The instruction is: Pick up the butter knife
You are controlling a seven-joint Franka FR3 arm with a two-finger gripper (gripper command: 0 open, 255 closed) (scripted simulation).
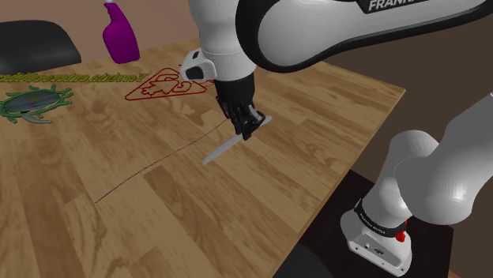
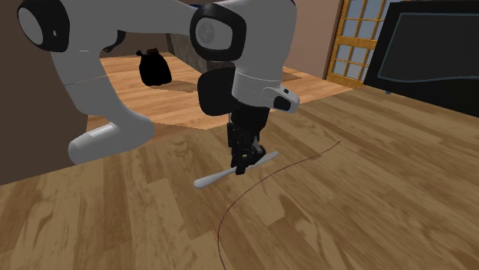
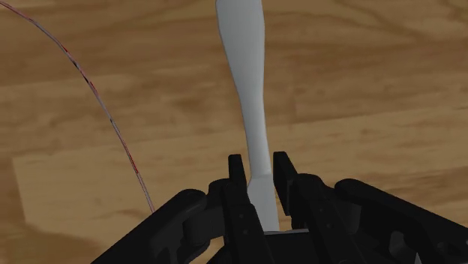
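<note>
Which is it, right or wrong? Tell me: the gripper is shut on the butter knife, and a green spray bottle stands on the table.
Wrong: the shoulder view shows the spray bottle purple, not green. The rest holds: gripper shut on the butter knife, bottle on the table.

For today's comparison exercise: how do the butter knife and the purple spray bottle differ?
The butter knife is pale grey and slim; the spray bottle is purple and bulky. The knife is clasped in the tool; the bottle stands free.
</note>
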